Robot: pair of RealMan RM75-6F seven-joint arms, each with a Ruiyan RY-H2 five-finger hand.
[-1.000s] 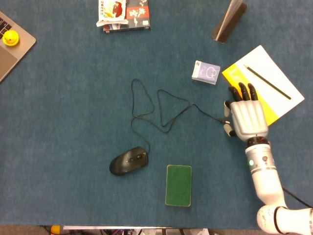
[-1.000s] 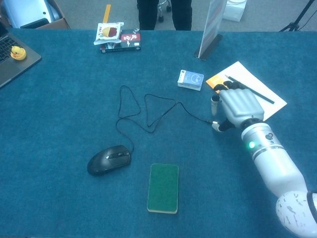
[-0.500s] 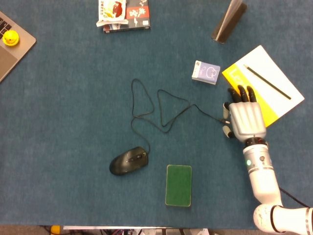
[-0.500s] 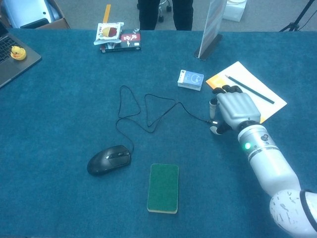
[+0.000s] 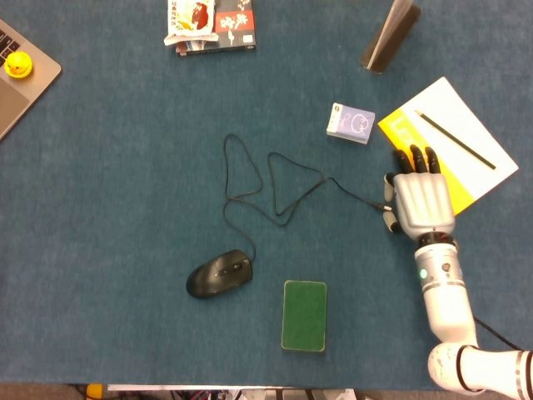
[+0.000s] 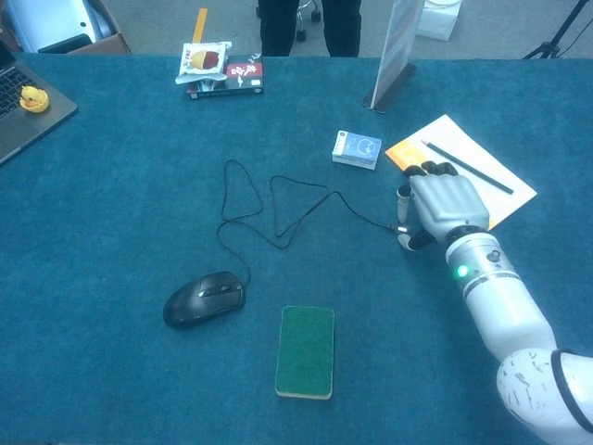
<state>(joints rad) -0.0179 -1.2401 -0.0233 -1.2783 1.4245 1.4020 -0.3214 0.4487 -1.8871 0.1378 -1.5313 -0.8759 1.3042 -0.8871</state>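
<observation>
The right hand [image 5: 423, 202] lies palm-down on the blue surface [image 5: 125, 208], its dark fingertips reaching onto the near corner of the yellow notebook [image 5: 404, 132] and its thumb side turned toward the free end of the mouse cable [image 5: 354, 195]. That cable end, with its small plug, sits just beside the thumb on the hand's inner side; the chest view shows the thumb and a finger [image 6: 404, 199] set close about it, but whether they actually pinch the plug cannot be told from either view. The other fingers lie flat and together, closed on nothing visible.

From the plug, the cable runs away from the hand toward the robot's left, looping twice across the middle of the surface before dropping down to the black mouse [image 5: 220, 274], which lies well apart from the hand, at the near left of centre. A green sponge-like pad [image 5: 304, 315] lies near the front edge, between mouse and forearm.

Farther out, a small purple-and-white box [image 5: 351, 123] sits just beyond the fingertips, to their left. A pencil [image 5: 455, 140] lies diagonally on the white sheet over the notebook. At the far side stand a tilted dark stand [image 5: 388, 37], a stack of printed packets [image 5: 212, 25], and a laptop corner with a yellow toy [image 5: 17, 64].

The left hand shows in neither view.
</observation>
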